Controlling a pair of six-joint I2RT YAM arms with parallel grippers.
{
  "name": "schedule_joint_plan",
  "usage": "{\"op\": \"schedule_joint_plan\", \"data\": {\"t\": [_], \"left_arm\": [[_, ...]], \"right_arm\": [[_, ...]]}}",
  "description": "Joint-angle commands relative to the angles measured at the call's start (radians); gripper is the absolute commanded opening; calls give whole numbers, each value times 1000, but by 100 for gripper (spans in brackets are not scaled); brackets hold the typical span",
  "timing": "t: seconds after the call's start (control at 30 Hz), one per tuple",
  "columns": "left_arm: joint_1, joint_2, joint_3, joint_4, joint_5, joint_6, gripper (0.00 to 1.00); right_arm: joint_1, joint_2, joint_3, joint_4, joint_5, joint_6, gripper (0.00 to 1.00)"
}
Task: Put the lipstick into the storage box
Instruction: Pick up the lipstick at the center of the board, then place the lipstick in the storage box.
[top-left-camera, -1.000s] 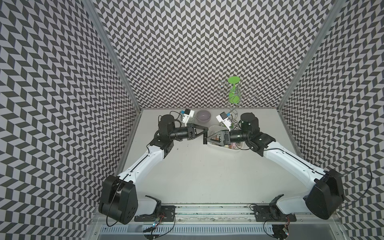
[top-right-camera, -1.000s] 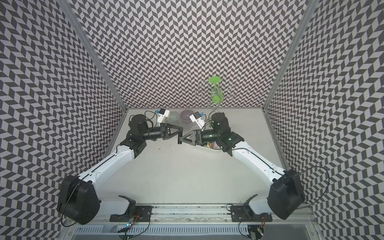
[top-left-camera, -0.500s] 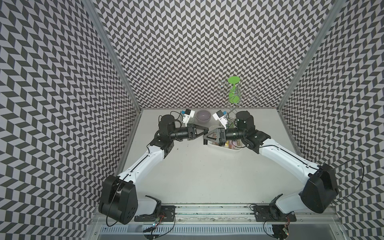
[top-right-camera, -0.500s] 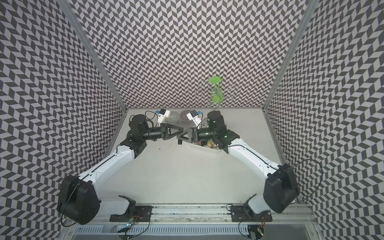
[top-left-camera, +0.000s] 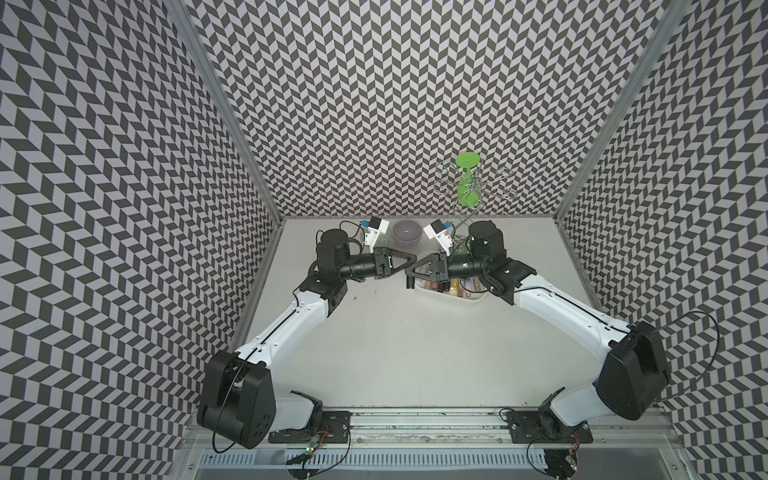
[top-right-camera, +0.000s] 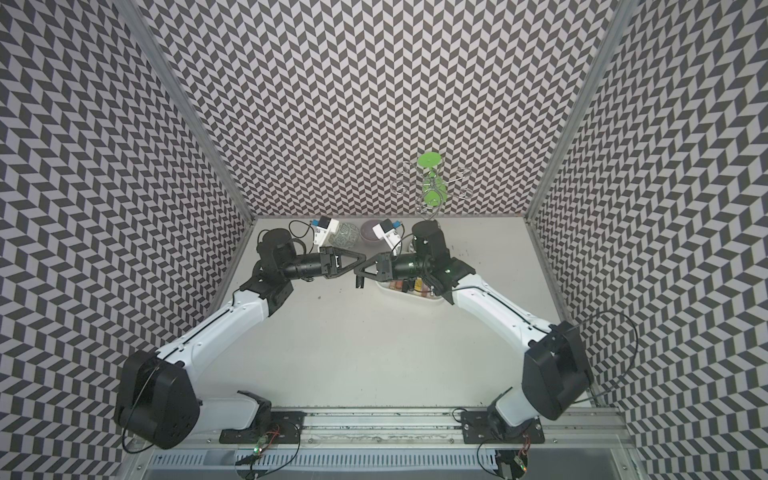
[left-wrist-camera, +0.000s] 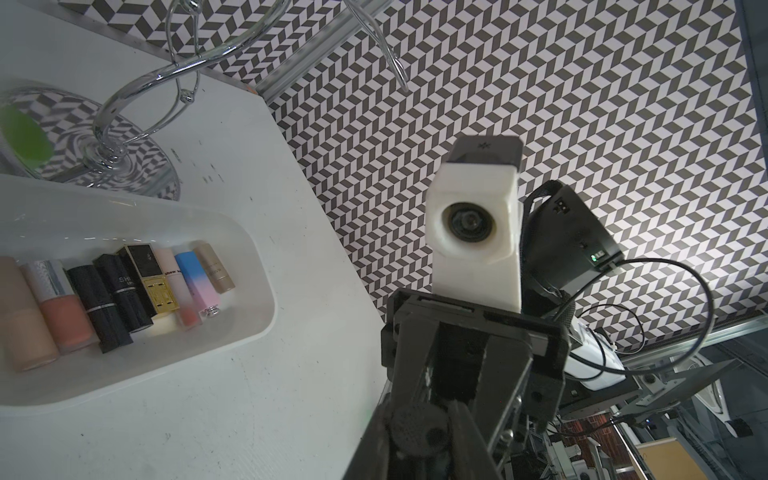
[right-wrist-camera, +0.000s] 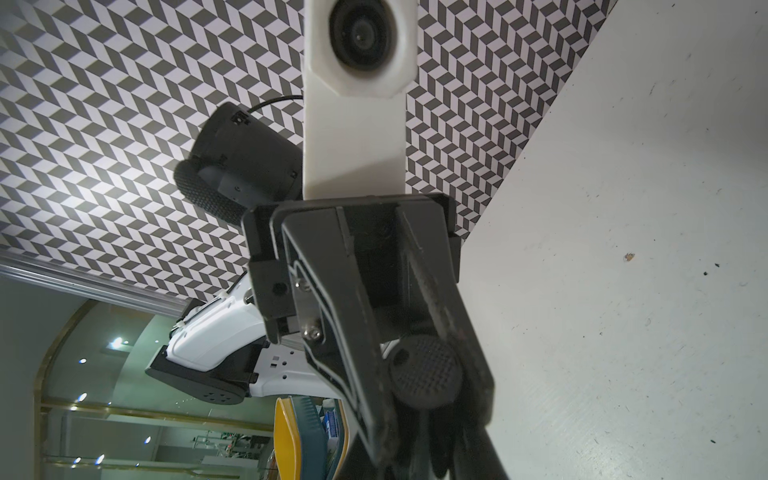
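Not yet boxed: the black lipstick (top-left-camera: 409, 283) hangs above the tabletop (top-left-camera: 415, 357), grasped by the clenched right hand (top-left-camera: 410, 274), while the left hand (top-right-camera: 358, 268) meets it with a grip I cannot tell, and the part-filled storage box (top-left-camera: 451, 300) waits at 3 o'clock.

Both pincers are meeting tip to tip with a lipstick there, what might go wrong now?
The black lipstick juts from where the right pincer and left pincer meet; gripped near its end, it may slip. It looks beside the storage box, not over it, so a drop would likely miss.
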Motion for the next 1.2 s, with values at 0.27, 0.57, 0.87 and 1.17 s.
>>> {"op": "schedule_joint_plan", "data": {"t": [0.27,0.57,0.87,1.17], "left_arm": [[11,-33,58,-127,-17,88,88],[45,-63,129,-445,-198,304,99],[56,-96,66,-681,-401,492,99],[56,-93,-22,-676,-373,509,99]], "right_arm": [[12,-8,37,-45,86,-82,14],[-110,-23,82,-444,378,-243,14],[-268,49,110,-663,620,-367,15],[-287,193,160,-718,821,-432,15]]}}
